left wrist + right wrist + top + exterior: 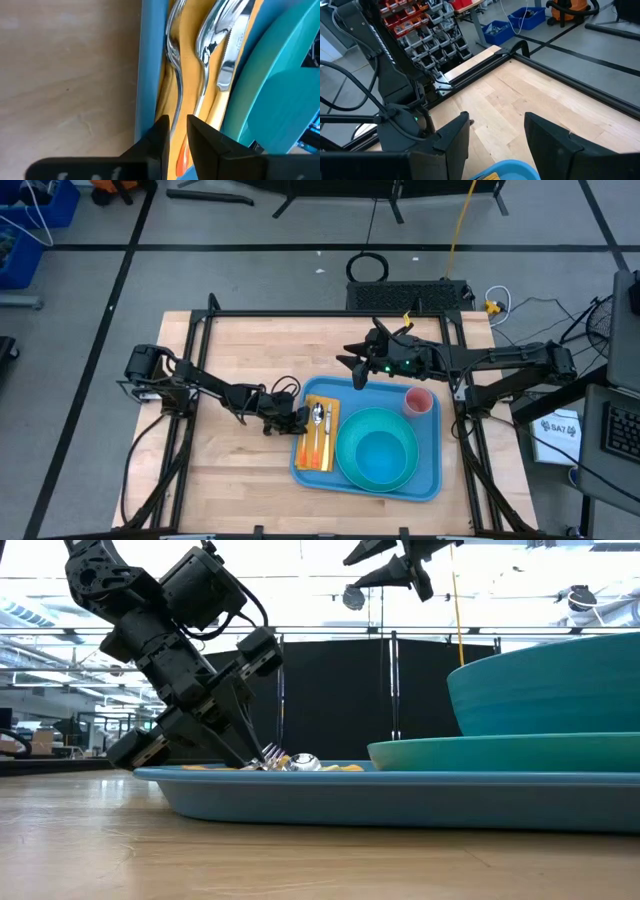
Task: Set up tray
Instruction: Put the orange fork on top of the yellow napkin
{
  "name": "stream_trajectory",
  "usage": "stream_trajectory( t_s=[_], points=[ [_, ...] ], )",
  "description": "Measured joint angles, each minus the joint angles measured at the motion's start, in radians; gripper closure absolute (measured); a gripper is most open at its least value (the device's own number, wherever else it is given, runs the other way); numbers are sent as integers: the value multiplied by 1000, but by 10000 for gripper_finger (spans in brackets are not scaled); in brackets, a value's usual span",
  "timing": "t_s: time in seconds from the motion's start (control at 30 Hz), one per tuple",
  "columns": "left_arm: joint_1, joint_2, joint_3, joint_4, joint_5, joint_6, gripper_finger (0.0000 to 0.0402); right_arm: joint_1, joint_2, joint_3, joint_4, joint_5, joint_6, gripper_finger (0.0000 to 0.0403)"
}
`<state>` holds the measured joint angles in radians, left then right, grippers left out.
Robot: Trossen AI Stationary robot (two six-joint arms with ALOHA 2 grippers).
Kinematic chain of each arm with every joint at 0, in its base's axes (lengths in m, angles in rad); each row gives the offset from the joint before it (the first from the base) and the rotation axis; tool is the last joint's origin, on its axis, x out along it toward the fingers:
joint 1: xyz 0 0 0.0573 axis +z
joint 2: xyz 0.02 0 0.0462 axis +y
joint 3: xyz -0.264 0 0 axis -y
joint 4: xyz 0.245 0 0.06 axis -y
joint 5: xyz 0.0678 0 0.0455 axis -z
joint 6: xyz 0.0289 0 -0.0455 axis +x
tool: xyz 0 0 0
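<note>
The blue tray (430, 472) lies on the wooden table. On its left part a yellow napkin (318, 444) carries a fork (173, 50), a spoon (210, 40) and a knife (227, 67). A teal bowl on a teal plate (378, 448) sits mid-tray, with a pink cup (418, 400) at the far right. My left gripper (178, 127) slants down over the tray's left rim (150, 75), slightly open, with the fork's handle between its fingertips. My right gripper (352, 370) hangs open, high above the tray's far left corner. My left gripper has one finger on either side of the fork's handle (176, 112), near the fork's middle, coming slanting down from the table's left. The fork is tipped on its edge over the napkin. I cannot tell whether either finger touches the handle.
Bare wood lies to the left of and in front of the tray (230, 470). A black frame (330, 314) borders the table's far and side edges. Cables and a black mat lie on the floor beyond the far edge.
</note>
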<state>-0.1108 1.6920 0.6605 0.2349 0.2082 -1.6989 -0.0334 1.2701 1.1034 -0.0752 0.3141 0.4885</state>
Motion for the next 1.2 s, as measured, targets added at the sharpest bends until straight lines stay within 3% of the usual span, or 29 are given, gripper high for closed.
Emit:
stream_trajectory(
  t_s=[0.4, 0.83, 1.2],
  points=[
    [0, -2, 2, -53, 77, 49, 326, 0, 0, 0, 13, -1, -3, 222],
    [-2, 0, -1, -31, 58, 2, 325, 0, 0, 0, 19, -3, -3, 222],
    [-7, 0, 48, -145, 61, 180, 325, 0, 0, 0, 19, -4, -3, 222]
  ],
)
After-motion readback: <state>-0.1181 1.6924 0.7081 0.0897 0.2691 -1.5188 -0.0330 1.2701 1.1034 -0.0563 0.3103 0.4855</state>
